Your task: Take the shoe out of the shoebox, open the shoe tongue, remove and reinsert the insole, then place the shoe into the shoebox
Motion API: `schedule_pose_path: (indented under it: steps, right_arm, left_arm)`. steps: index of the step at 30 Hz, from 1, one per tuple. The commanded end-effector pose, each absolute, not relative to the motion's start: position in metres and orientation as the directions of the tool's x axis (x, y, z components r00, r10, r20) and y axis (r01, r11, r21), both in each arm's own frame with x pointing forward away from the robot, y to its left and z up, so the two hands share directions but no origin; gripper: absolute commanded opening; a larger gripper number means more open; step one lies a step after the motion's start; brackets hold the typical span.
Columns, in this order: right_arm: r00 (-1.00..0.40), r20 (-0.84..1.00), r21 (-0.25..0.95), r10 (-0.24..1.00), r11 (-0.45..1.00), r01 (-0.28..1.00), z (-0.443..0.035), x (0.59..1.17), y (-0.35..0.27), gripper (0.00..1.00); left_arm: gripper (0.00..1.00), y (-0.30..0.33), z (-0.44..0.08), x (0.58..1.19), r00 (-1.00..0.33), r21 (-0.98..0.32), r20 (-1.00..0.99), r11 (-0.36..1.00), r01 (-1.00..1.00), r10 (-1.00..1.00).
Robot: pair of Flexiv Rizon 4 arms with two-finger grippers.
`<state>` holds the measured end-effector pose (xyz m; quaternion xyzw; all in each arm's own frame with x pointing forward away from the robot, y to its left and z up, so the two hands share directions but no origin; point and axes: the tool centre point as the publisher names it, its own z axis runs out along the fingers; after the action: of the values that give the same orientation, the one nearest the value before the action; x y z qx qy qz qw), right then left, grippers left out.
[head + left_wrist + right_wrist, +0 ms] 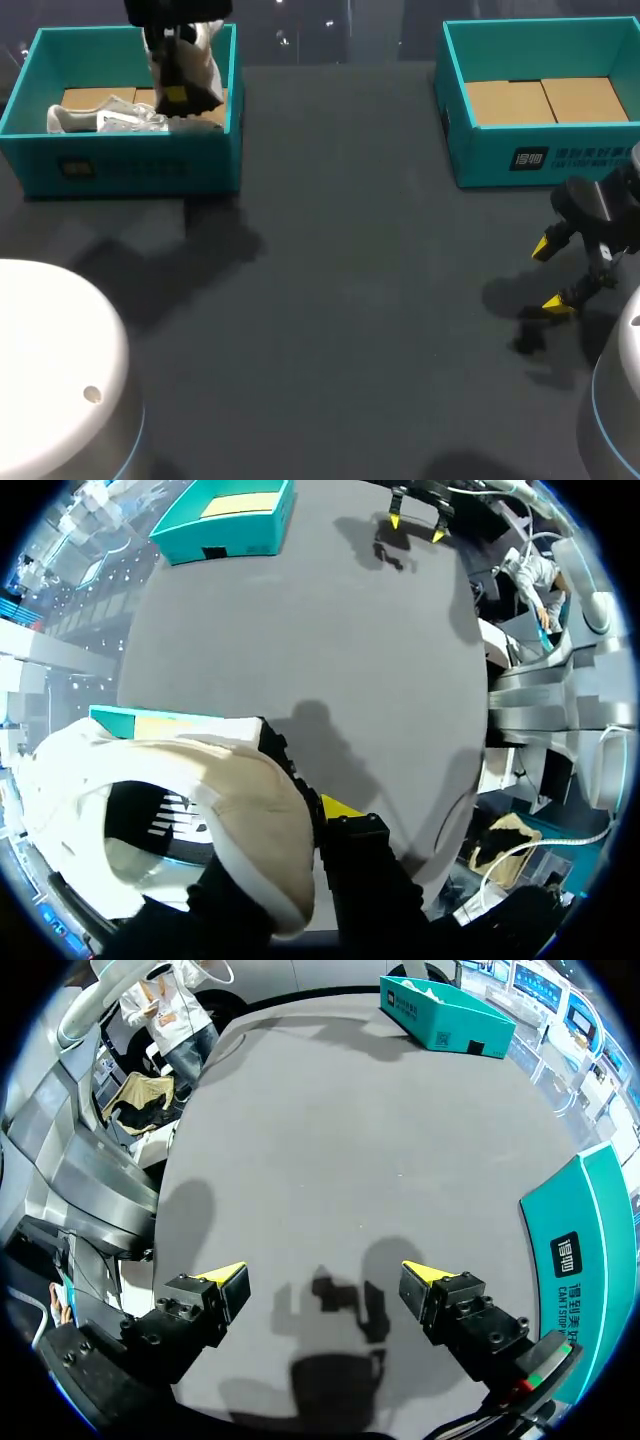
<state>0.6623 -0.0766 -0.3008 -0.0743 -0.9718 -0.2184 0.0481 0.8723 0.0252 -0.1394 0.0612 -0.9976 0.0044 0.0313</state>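
Observation:
A white shoe [203, 55] hangs over the left teal shoebox [130, 165], held by my left gripper [176, 92]. In the left wrist view the shoe [180, 810] fills the near field with its opening facing the camera. My left gripper [305, 825] is shut on the shoe's side wall, one yellow-tipped finger [340, 807] outside it. A second white shoe [105, 117] lies inside that box. My right gripper [555, 275] stands open low over the table at the right, nothing between its fingers [325, 1280].
A second teal shoebox [545, 150] with a cardboard floor stands at the back right, just behind my right gripper; its wall [590, 1250] shows beside the right fingers. The left box [445, 1015] lies far ahead across the dark table [350, 300].

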Motion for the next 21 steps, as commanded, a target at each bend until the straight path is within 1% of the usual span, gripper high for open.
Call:
schedule_pose_path:
  steps: [1, 10, 21]
  right_arm:
    - [-0.984, 0.124, 0.415, 0.125, 0.894, 0.166, -0.301, 0.661, -0.076, 1.0]
    - [-0.984, 0.124, 0.415, 0.125, 0.894, 0.166, -0.301, 0.661, -0.076, 1.0]
    - [-0.984, 0.124, 0.415, 0.125, 0.894, 0.166, -0.301, 0.661, -0.076, 1.0]
  left_arm:
    - [0.0, 0.053, -0.134, 0.903, -0.984, 0.01, 0.083, 0.988, -0.155, -0.156]
    - [0.0, 0.122, -0.141, 0.972, -0.984, 0.015, 0.092, 0.988, -0.152, -0.153]
    - [0.0, 0.22, -0.157, 1.054, -0.99, 0.011, 0.124, 0.998, -0.061, -0.062]
